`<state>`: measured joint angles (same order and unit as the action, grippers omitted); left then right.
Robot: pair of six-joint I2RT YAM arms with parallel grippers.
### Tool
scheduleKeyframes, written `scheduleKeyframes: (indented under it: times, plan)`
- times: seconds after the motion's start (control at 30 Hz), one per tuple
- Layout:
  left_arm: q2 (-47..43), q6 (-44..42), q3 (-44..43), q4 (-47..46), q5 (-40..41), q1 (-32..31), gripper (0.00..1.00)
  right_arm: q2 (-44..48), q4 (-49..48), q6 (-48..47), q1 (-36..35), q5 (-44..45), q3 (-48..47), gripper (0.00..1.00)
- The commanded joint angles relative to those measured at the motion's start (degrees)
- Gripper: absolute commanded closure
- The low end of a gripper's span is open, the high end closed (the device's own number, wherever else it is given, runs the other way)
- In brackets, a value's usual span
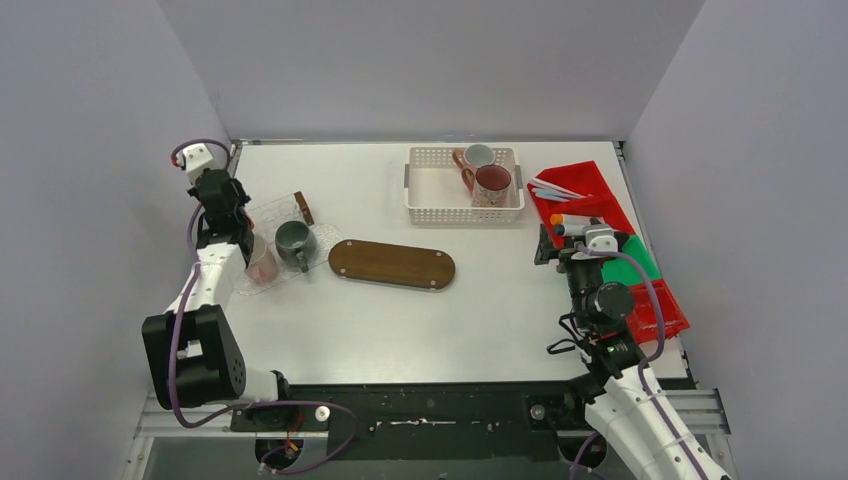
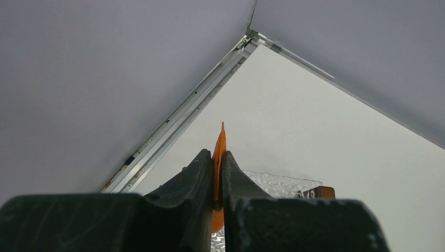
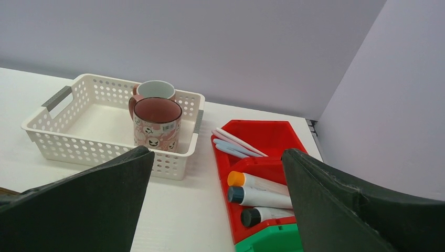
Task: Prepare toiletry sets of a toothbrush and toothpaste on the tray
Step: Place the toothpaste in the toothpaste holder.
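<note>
My left gripper [image 2: 219,155] is shut on a thin orange toothbrush [image 2: 220,139], whose tip sticks out past the fingertips. From above, the left gripper [image 1: 240,232] hangs over the clear glass tray [image 1: 270,215], just beside the pinkish-white mug [image 1: 262,263] and the dark green mug [image 1: 295,243] that stand on it. My right gripper [image 3: 216,157] is open and empty, facing the red bin [image 3: 273,131], which holds toothbrushes [image 3: 236,144] and three toothpaste tubes [image 3: 262,197]. The maroon mug [image 3: 157,126] and the white mug with a pink handle [image 3: 154,89] stand in the white basket [image 3: 52,136].
An oval wooden board [image 1: 392,264] lies mid-table, right of the glass tray. A green bin [image 1: 632,255] and another red bin [image 1: 660,312] sit along the right edge behind my right gripper [image 1: 560,245]. Grey walls enclose the table on three sides.
</note>
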<state>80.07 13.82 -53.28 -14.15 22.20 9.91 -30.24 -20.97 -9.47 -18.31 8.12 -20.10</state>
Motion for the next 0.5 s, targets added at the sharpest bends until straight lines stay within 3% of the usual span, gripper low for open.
scheduleKeyframes:
  times: [0.0, 0.47]
  plan:
    - [0.41, -0.58, 1.26, -8.46, 0.43, 1.29, 1.0, 0.84, -4.06, -1.1, 0.52, -0.94, 0.66, 0.0]
    - [4.19, -2.05, 3.67, -14.44, -4.18, 2.04, 1.0, 1.4, -4.43, -1.77, 0.5, -2.06, 1.13, 0.0]
